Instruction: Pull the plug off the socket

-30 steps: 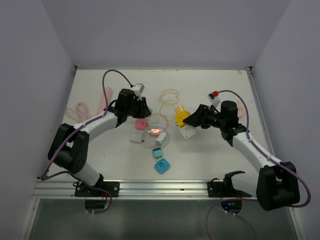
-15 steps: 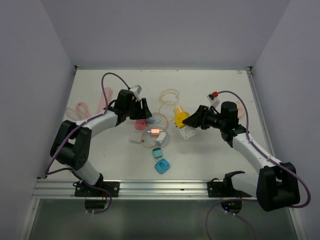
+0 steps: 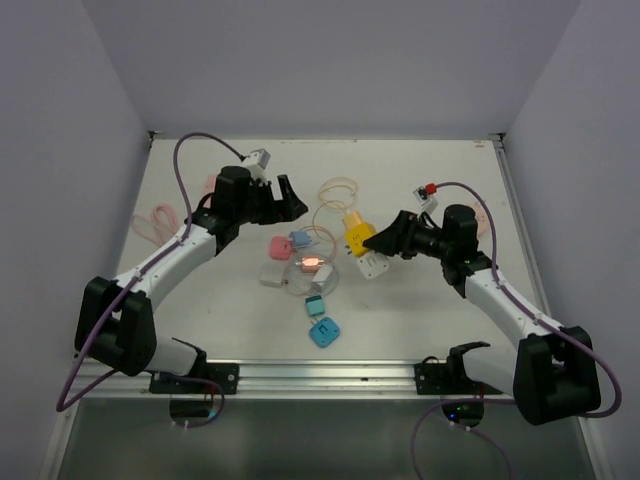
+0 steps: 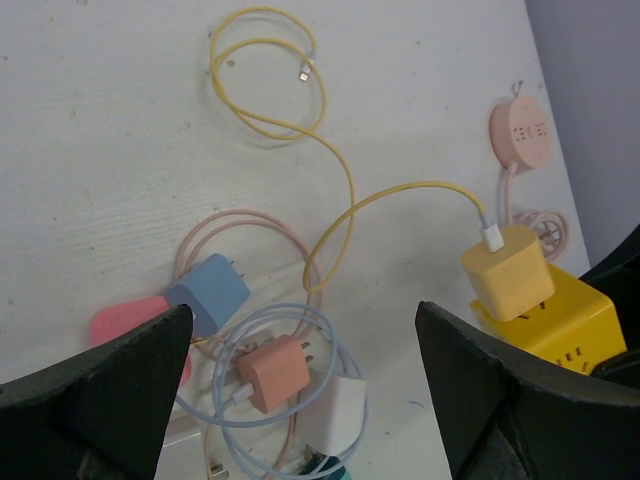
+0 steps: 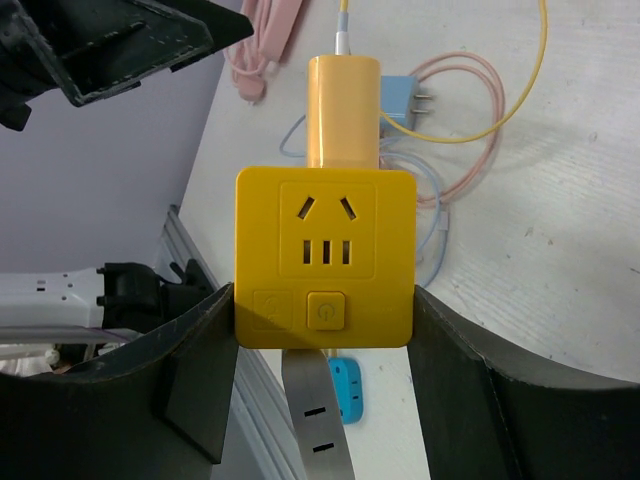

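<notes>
The yellow cube socket [image 5: 325, 258] sits between the two fingers of my right gripper [image 5: 325, 330], which is shut on its sides. A yellow plug [image 5: 343, 110] is seated in the socket's far face, and its yellow cable [image 4: 340, 190] runs off in loops over the table. From above, socket [image 3: 364, 240] and plug [image 3: 352, 222] are held well above the table right of centre. My left gripper [image 3: 290, 200] hangs wide open above the pile of chargers, left of the plug [image 4: 508, 272], with nothing between its fingers [image 4: 110, 390].
Below the left gripper lie a blue charger [image 4: 208, 292], a salmon charger [image 4: 277, 370], a white one [image 4: 337, 405] and a pink one [image 4: 130, 322], tangled in cables. A cyan socket [image 3: 324, 331] lies nearer the front. A pink round cable reel [image 4: 520, 133] sits far right; pink cables [image 3: 160, 218] far left.
My left gripper has opened wide and risen away from the chargers. The right arm and the yellow socket have stayed put.
</notes>
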You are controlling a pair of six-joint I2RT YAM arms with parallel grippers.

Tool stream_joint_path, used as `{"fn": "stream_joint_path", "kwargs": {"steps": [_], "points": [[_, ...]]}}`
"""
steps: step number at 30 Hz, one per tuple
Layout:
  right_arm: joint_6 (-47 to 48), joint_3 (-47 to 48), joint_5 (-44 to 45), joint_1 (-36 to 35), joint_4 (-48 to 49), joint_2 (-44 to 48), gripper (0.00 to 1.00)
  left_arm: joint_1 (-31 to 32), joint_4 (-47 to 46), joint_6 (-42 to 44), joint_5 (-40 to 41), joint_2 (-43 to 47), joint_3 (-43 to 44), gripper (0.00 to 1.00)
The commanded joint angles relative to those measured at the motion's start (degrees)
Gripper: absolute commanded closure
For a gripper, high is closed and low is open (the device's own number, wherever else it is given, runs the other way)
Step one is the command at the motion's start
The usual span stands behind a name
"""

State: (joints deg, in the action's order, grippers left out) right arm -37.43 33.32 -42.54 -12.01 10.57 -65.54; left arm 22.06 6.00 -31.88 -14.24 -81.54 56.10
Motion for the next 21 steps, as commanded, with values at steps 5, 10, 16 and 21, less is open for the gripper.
{"fn": "stream_joint_path", "kwargs": {"steps": [5,10,16,21], "points": [[-3.96,0.52,-3.86,-1.08,10.7,1.55,1.0,0.17,-4.32,-9.06,-9.56,3.58,1.91,0.02],[-4.49,1.22,-3.86,-1.7,11.4,1.64,1.0,5.34,-10.56,-11.18,-10.19,3.49,1.82,0.02],[-5.11,1.48,-3.51,-2.58,12.28,1.64,1.0,9.13,-15.4,-16.8,-9.5,0.86,1.47,0.01],[-0.82,2.54,-1.14,-4.07,7.12,2.61,1.0,11.33,-11.02,-18.83,-4.23,-1.43,4.97,0.01]]}}
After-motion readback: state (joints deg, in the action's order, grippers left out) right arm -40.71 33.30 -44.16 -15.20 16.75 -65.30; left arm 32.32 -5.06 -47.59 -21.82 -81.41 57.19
